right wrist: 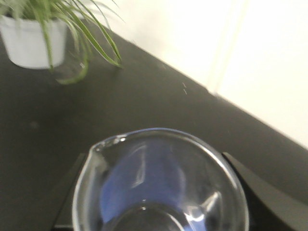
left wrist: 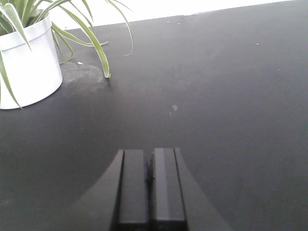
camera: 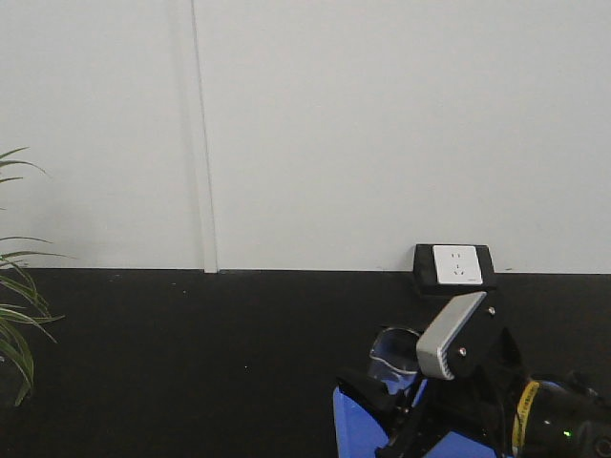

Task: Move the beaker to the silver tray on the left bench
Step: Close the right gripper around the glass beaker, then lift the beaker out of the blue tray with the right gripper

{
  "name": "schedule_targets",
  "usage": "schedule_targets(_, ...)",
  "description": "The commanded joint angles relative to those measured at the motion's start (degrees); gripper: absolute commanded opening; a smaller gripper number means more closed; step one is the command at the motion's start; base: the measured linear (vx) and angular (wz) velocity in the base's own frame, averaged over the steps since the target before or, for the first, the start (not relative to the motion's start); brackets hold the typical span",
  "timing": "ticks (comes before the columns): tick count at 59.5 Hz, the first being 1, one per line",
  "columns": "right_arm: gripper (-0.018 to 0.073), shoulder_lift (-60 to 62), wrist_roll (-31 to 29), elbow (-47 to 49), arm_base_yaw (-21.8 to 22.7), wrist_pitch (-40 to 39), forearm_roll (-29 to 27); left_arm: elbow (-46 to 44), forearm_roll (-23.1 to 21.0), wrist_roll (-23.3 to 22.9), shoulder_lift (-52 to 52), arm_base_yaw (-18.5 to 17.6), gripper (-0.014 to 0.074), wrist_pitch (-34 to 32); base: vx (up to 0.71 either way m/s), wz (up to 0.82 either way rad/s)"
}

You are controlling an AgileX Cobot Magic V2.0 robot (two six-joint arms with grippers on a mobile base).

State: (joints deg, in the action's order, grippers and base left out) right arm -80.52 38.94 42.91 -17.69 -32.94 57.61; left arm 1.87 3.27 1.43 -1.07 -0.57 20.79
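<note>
A small clear glass beaker (camera: 393, 355) with a pouring lip is held above the matte black bench top (camera: 191, 363) at the lower right of the front view. In the right wrist view the beaker (right wrist: 159, 183) fills the space between the dark fingers, and my right gripper (right wrist: 161, 197) is shut on it. Its lip points to the upper left there, and nothing coloured is inside. My left gripper (left wrist: 149, 166) hovers over bare black bench (left wrist: 231, 96), pads pressed together and holding nothing. The silver tray is out of view.
A bright blue tray (camera: 351, 420) lies under the right arm at the bottom edge. A white socket (camera: 455, 264) in a black housing sits at the back edge of the bench. A potted plant in a white pot (left wrist: 29, 62) stands to the left, its leaves (camera: 14, 315) reaching over the bench.
</note>
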Motion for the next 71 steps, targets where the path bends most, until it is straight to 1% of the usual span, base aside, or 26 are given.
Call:
schedule_targets(1,-0.0014,2.3,1.1,4.1,-3.1,-1.0,-2.6,1.1,-0.2,-0.1,-0.4,-0.3,0.0001,-4.3,0.00,0.00)
schedule_targets(7,-0.0014,2.3,1.2,5.0,-5.4,-1.0,-2.4,1.1,-0.2,-0.1,-0.4,-0.3,0.0001,-4.3,0.00,0.00)
schedule_targets(10,-0.0012,2.3,1.2,5.0,-5.8,-1.1,-2.1,1.1,-0.2,-0.1,-0.4,-0.3,0.0001,-4.3,0.00,0.00)
schedule_targets(15,-0.0011,2.3,1.2,5.0,-5.8,-1.1,-1.0,1.1,-0.2,-0.1,-0.4,-0.3,0.0001,-4.3,0.00,0.00)
schedule_targets(71,-0.0011,2.3,1.2,5.0,-5.7,-1.1,-1.0,1.1,-0.2,-0.1,-0.4,-0.3,0.0001,-4.3,-0.01,0.00)
